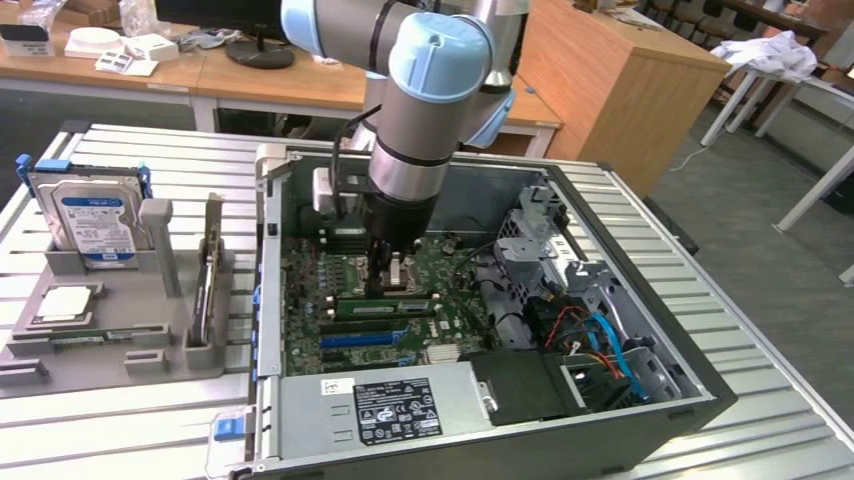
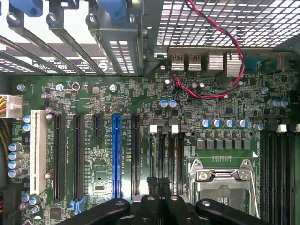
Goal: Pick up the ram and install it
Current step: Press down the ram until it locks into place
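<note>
Here the gripper (image 1: 388, 283) sat fully closed over the motherboard (image 1: 340, 285). It pressed the ram (image 1: 384, 309) into its slot.

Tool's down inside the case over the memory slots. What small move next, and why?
Probably a short, straight push down. The shut tool stands right over the ram, which lies along its slot beside the socket. I can't tell whether it is fully seated, so a gentle press seems the safest check.
</note>
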Robot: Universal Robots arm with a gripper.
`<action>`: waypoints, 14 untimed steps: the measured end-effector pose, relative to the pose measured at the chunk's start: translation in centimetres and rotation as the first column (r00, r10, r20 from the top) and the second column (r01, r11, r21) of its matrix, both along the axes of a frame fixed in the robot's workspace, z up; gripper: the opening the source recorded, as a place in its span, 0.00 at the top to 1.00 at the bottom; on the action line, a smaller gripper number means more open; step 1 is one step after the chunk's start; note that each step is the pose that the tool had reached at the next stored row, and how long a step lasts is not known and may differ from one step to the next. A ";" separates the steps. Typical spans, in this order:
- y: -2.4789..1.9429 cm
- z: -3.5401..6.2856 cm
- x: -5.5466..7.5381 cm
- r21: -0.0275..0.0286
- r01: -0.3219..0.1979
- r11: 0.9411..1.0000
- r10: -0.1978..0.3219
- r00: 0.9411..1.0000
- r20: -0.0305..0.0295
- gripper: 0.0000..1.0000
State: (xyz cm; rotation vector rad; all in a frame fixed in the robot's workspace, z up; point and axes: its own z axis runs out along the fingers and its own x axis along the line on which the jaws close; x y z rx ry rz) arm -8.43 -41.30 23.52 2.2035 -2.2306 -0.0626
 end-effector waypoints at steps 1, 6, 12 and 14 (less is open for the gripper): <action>0.00 -0.07 0.0 0.000 0.000 1.000 0.000 1.000 0.000 0.89; 0.00 -0.42 0.0 0.000 0.000 1.000 0.000 1.000 0.000 0.89; 0.00 -0.49 0.0 0.000 0.000 1.000 0.000 1.000 0.000 0.89; 0.00 -0.58 0.0 0.000 0.000 1.000 0.000 1.000 0.000 0.89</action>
